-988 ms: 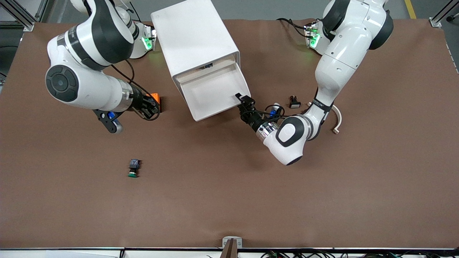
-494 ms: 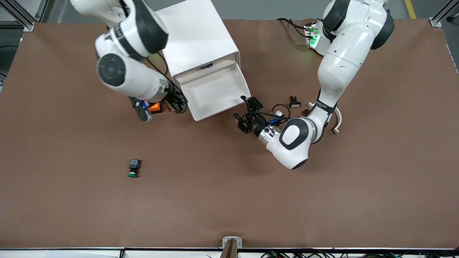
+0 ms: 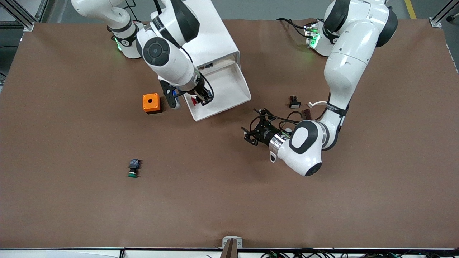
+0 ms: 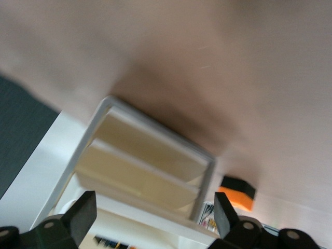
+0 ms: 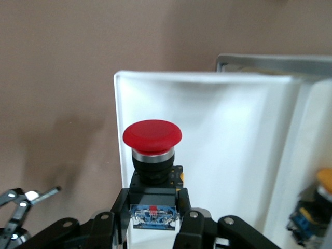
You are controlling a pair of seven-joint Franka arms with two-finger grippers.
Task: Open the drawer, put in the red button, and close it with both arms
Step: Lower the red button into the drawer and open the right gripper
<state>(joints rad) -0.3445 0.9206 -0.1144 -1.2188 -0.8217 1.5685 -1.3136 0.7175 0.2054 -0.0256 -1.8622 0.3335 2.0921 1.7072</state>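
The white cabinet (image 3: 195, 34) has its drawer (image 3: 229, 87) pulled out, a shallow white tray with an orange-yellow-capped button at its back. My right gripper (image 3: 199, 99) is shut on the black-and-blue body of the red button (image 3: 194, 101) and holds it over the drawer's rim toward the right arm's end. In the right wrist view the red button (image 5: 152, 136) stands upright in the right gripper (image 5: 153, 207), over the edge of the drawer (image 5: 233, 150). My left gripper (image 3: 251, 133) is open and empty, over bare table. The left wrist view shows the left gripper (image 4: 153, 220) spread wide, facing the cabinet (image 4: 150, 155).
An orange cube (image 3: 151, 103) with a round hole sits beside the drawer toward the right arm's end; it also shows in the left wrist view (image 4: 236, 192). A green-capped button (image 3: 133, 168) lies nearer the camera. A small black-and-white part (image 3: 294, 103) lies by the left arm.
My right arm swung from the orange cube to the drawer's rim with the red button. My left gripper let go of the drawer's corner, opened and drew back toward the camera.
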